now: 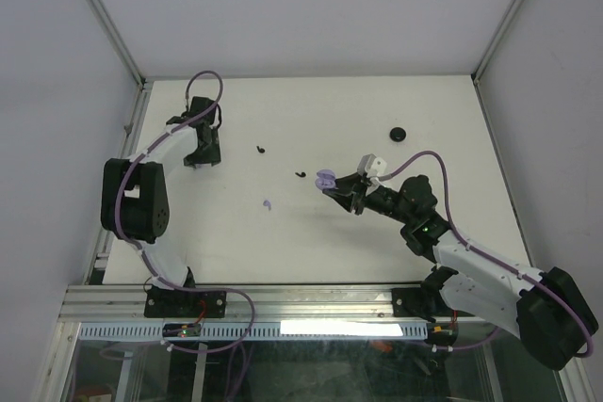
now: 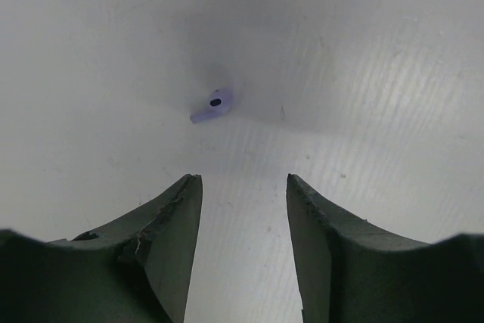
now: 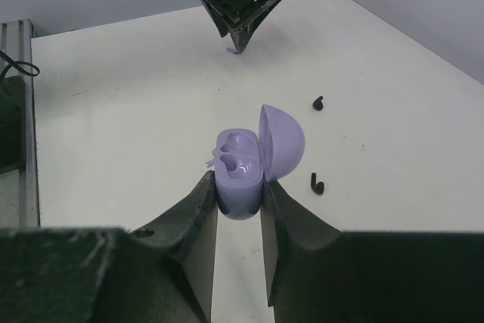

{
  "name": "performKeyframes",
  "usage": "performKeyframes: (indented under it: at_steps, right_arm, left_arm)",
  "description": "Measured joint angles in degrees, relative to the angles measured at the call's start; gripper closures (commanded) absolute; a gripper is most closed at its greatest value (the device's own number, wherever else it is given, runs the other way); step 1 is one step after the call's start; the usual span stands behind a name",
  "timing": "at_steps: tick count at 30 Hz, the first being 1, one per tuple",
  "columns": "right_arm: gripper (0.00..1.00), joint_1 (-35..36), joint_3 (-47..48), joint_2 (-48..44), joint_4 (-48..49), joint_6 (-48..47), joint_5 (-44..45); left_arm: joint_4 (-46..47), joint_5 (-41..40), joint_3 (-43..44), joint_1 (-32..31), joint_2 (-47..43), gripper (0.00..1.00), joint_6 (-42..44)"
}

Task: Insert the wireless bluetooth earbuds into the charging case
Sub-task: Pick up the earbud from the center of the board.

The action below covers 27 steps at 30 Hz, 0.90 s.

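Left wrist view: saw small lilac hook-shaped plastic earbud (image 2: 213, 105) lying on white table (image 2: 378, 73), just ahead of left gripper (image 2: 243, 179) — jaws partly apart, nothing between them. Right wrist: found right gripper (image 3: 238, 187) clamped on lower half of round lilac plastic charging case (image 3: 243, 168), lid hinged open. Couldn't confirm any bud in its wells. Top view: spotted two tiny black hook-shaped earbuds (image 1: 260, 149) (image 1: 301, 174) loose between the arms, plus black round puck case (image 1: 399, 133) further back on the right — well apart from the rest.
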Motion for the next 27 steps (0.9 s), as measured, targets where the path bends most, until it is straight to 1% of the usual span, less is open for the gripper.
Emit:
performKeyframes:
  at_steps: [3,13,20,27]
  right_arm:
    - [1.00,0.00,0.00,0.00,0.00,-0.13,0.07]
    - [1.00,0.00,0.00,0.00,0.00,-0.15,0.04]
    - [1.00,0.00,0.02,0.00,-0.02,-0.15,0.04]
    - [1.00,0.00,0.02,0.00,-0.02,-0.22,0.04]
  left_arm:
    - [-0.11,0.07,2.10,1.64,2.60,0.53,1.03]
    - [-0.59,2.38,6.86,5.97,7.65,0.62,2.36]
    - [-0.92,4.98,10.19,7.08,11.06,0.67,2.78]
    - [-1.51,6.36,10.56,7.08,13.33,0.72,3.02]
